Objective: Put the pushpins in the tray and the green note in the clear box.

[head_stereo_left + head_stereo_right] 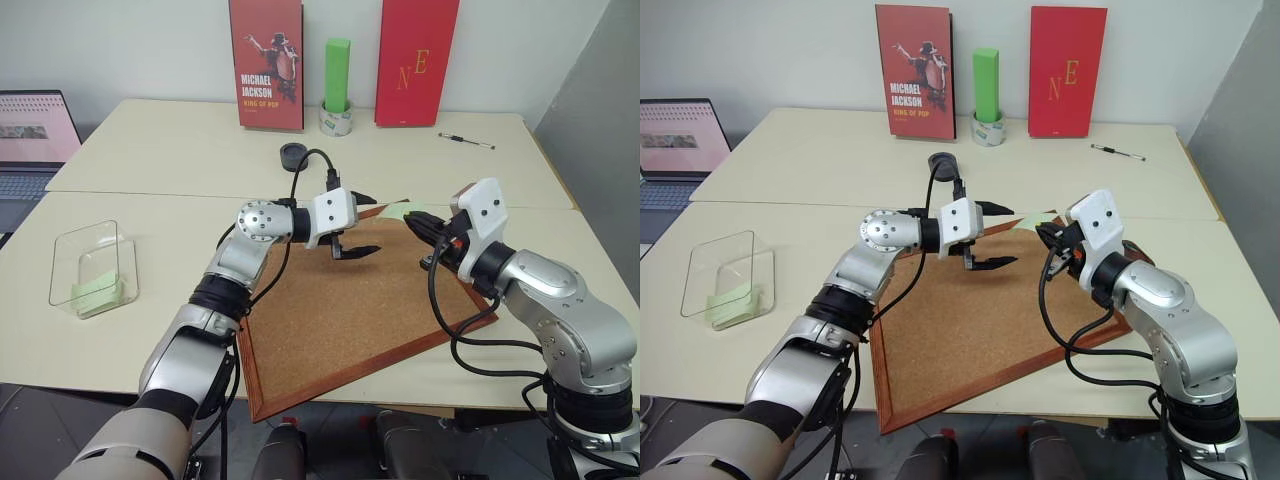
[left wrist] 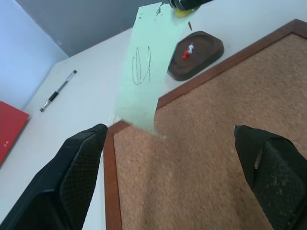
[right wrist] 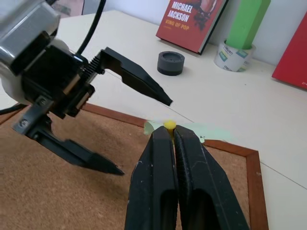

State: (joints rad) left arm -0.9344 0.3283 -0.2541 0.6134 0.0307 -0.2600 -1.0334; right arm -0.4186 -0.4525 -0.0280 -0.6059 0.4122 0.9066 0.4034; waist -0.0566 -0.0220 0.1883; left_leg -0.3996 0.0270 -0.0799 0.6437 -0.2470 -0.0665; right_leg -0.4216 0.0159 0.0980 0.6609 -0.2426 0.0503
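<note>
My right gripper (image 3: 171, 132) is shut on a yellow pushpin (image 3: 169, 125), lifted above the far corner of the corkboard (image 1: 350, 310). The green note (image 2: 146, 72), with a pen scribble on it, hangs from that pin. Just left of the note, my left gripper (image 1: 365, 225) stands wide open, its fingers (image 2: 72, 167) on either side of the note's lower end without touching it. Beyond the board's edge sits the tray (image 2: 211, 50) with a red pushpin (image 2: 185, 55) and a white one inside. The clear box (image 1: 95, 265) stands at the table's left and holds green slips.
A laptop (image 1: 35, 140) sits at the far left. Along the back stand two red books (image 1: 266, 65), a green block (image 1: 337, 75) in a tape roll, and a black round cap (image 1: 292, 153). A pen (image 1: 465, 141) lies at the back right.
</note>
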